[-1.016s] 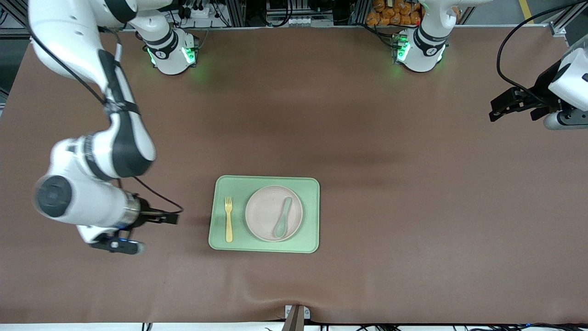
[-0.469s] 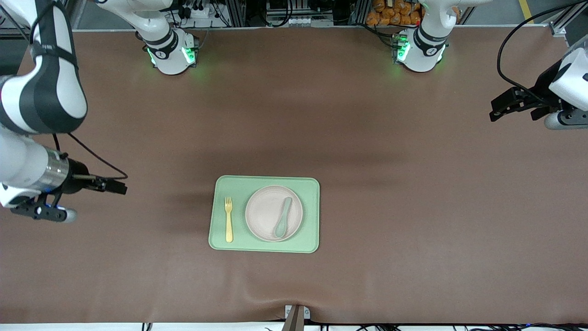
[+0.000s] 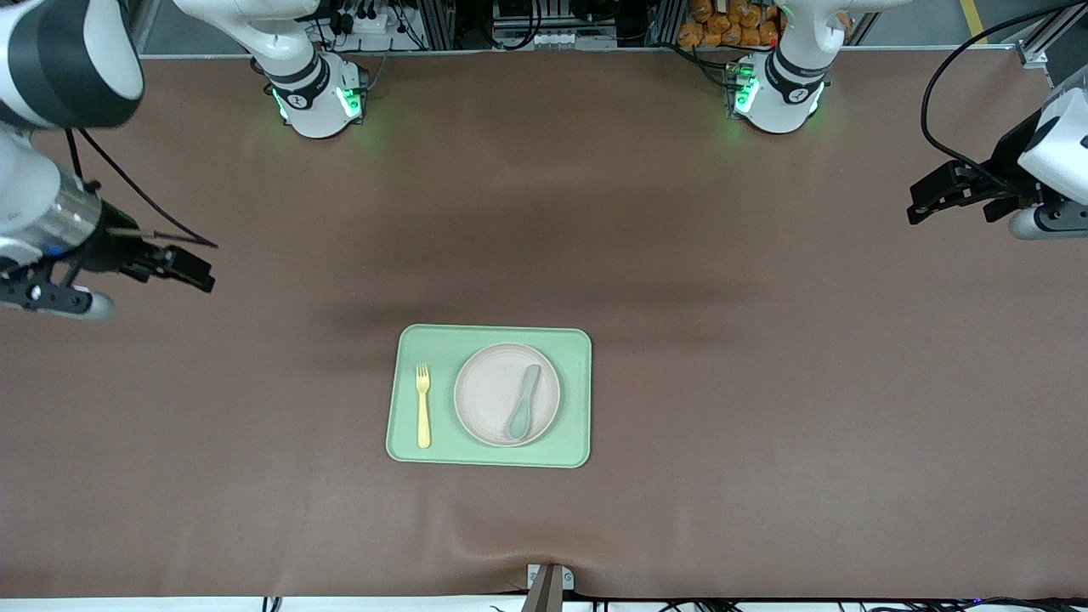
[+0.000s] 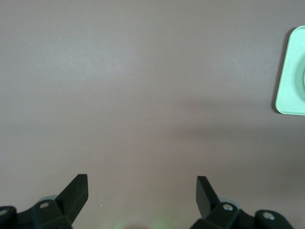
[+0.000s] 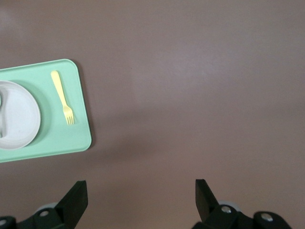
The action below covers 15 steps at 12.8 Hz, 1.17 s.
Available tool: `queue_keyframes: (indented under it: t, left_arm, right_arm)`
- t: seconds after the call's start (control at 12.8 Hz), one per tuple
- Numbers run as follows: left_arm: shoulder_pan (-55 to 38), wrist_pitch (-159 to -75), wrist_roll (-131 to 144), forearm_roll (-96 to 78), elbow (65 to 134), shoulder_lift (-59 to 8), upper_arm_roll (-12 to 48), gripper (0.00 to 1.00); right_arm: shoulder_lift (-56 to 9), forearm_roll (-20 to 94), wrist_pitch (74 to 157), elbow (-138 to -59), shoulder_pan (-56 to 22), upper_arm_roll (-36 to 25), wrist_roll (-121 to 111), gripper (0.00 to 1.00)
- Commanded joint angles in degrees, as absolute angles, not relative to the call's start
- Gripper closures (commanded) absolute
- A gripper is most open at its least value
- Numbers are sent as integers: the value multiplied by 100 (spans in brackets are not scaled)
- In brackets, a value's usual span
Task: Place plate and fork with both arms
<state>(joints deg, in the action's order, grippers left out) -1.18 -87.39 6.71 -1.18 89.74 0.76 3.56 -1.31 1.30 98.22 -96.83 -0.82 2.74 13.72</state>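
Note:
The pale beige-pink plate [image 3: 495, 394] sits on a light green tray [image 3: 489, 455] in the middle of the table, with a teal spoon [image 3: 524, 401] lying in it. The pale yellow fork [image 3: 422, 405] lies on the tray beside the plate, toward the right arm's end. The right wrist view shows the fork [image 5: 62, 97], the plate [image 5: 16, 114] and the tray [image 5: 71, 140]. My right gripper [image 3: 194, 269] is open and empty, up over bare table at the right arm's end. My left gripper [image 3: 922, 204] is open and empty, over bare table at the left arm's end. A tray corner [image 4: 289, 86] shows in the left wrist view.
The brown table mat [image 3: 731, 357] lies bare all round the tray. The two arm bases [image 3: 316, 98] [image 3: 773, 93] stand at the table's edge farthest from the front camera. A small bracket [image 3: 548, 582] sits at the table's nearest edge.
My right arm has lifted and swung away from the tray toward its own end of the table. My left arm has stayed still. Tray, plate, fork and spoon have not moved.

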Motion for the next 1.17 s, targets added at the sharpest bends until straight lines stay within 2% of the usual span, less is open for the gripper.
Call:
queue_keyframes:
  t: [0.0, 0.63, 1.09]
  left_arm:
    - [-70, -8648, 571, -79, 8974, 158, 378, 0]
    - [-70, -8657, 571, -79, 9000, 141, 360, 0]
    - [-79, -8657, 580, -79, 9009, 140, 387, 0]
  right_arm:
    - [466, 44, 9774, -10021, 18, 343, 1301, 0]
    - [132, 62, 9765, -9177, 360, 343, 923, 0]
    - [132, 44, 9510, -9150, 457, 334, 364, 0]
